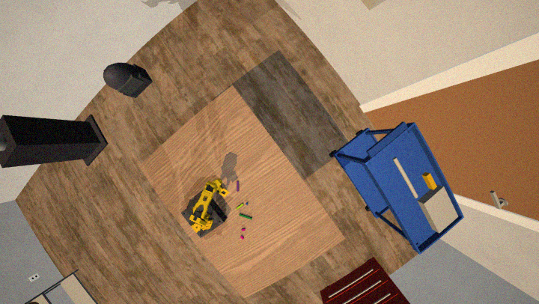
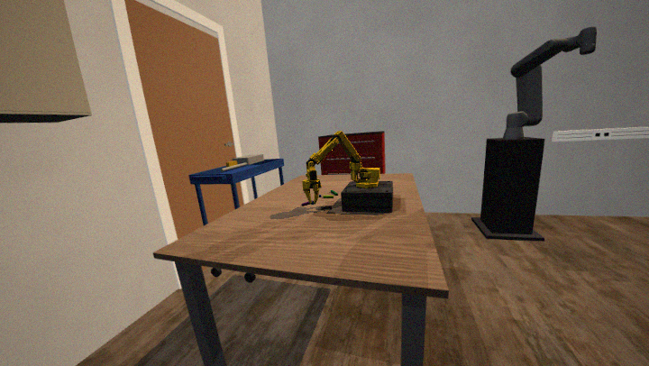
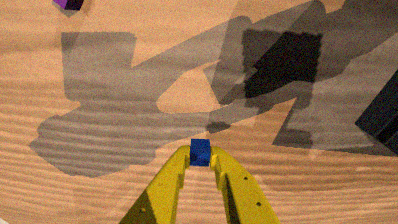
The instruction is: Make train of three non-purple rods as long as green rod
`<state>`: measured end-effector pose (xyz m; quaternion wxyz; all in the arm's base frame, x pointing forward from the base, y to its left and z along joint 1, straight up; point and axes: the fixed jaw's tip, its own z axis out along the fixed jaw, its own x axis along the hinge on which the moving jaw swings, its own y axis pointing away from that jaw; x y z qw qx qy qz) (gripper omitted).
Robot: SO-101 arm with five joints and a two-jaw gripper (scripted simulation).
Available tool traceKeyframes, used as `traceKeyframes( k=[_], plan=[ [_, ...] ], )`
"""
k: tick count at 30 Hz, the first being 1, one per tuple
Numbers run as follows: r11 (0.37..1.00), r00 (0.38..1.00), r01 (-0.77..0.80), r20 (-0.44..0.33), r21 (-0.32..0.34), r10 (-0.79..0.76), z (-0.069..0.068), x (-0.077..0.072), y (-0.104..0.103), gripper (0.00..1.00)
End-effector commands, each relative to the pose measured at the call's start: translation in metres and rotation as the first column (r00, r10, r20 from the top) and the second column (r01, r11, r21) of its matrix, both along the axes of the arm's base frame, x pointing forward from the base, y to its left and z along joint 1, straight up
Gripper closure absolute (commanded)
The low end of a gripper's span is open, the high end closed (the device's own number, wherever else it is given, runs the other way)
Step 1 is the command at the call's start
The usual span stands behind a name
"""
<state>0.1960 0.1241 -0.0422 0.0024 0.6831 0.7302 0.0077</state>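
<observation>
My gripper (image 3: 200,159) is shut on a small blue rod (image 3: 200,151) and holds it above the table; it also shows in the overhead view (image 1: 223,192) and in the side view (image 2: 312,196). A purple rod (image 1: 237,186) lies just right of the gripper, and one end of it shows at the top left of the wrist view (image 3: 67,4). Further right lie a lime rod (image 1: 239,206), a second blue rod (image 1: 246,203) beside it and the green rod (image 1: 245,216). Two magenta rods (image 1: 243,228) (image 1: 242,236) lie beyond the green one.
The arm's black base block (image 1: 207,215) stands on the table left of the rods, and its edge shows in the wrist view (image 3: 382,117). A blue cart (image 1: 400,181) stands off the table to the right.
</observation>
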Motion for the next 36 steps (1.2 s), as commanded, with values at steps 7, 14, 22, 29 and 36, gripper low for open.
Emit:
traceKeyframes(
  k=[7, 14, 22, 29, 36],
  plan=[
    [1.0, 1.0, -0.018, -0.023, -0.014, 0.017, -0.0039, -0.0042, -0.0002, 1.0],
    [1.0, 0.999, -0.019, -0.04, -0.025, 0.018, -0.004, -0.0071, -0.0019, 1.0],
    [1.0, 0.999, -0.019, -0.04, -0.025, 0.018, -0.004, -0.0071, -0.0019, 1.0],
    [1.0, 0.999, -0.019, -0.04, -0.025, 0.018, -0.004, -0.0071, -0.0019, 1.0],
    [1.0, 0.999, -0.019, -0.04, -0.025, 0.018, -0.0064, -0.007, -0.0019, 1.0]
  ],
)
